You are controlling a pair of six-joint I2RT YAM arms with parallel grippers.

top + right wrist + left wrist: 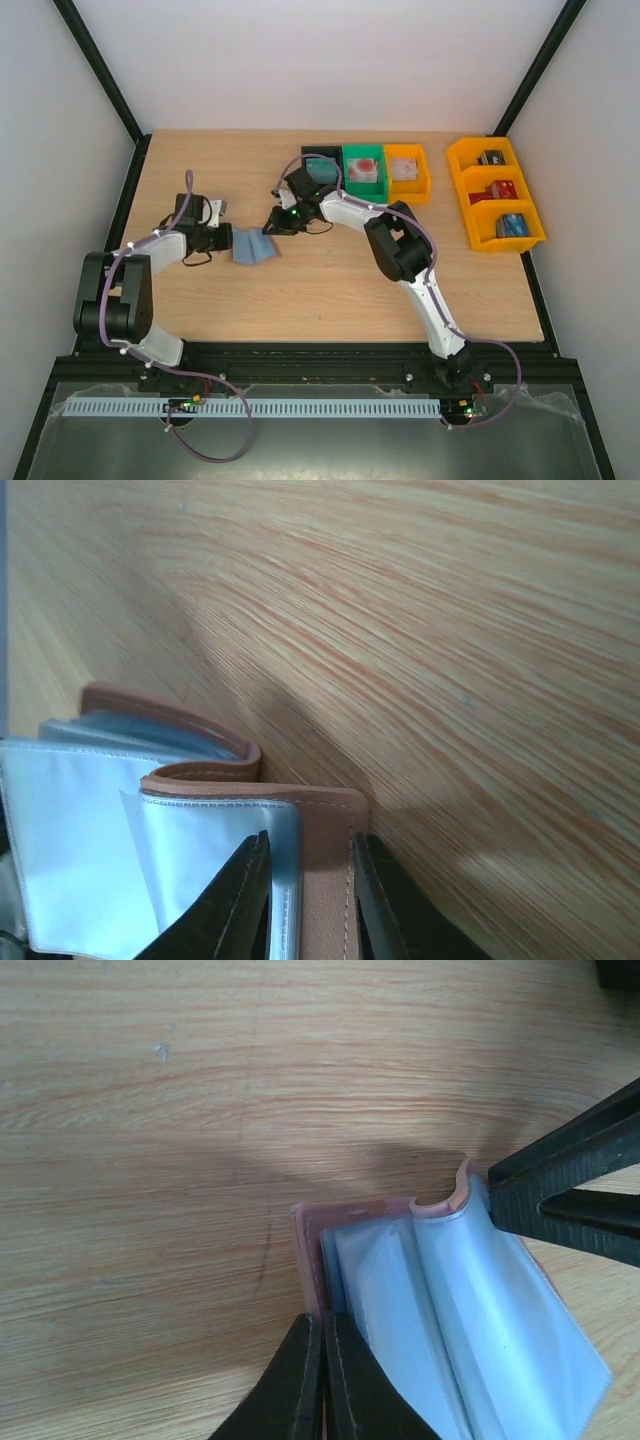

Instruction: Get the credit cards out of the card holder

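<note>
Where the wooden table [330, 290] runs left of centre: one card holder [254, 246], lying open, blue-grey lining up, pinkish-tan leather showing at the edges. Left gripper [322, 1328]: jaws pressed together on one leather edge. Right gripper [308, 845]: jaws narrow, one finger either side of the opposite leather flap, closing on it.
</note>
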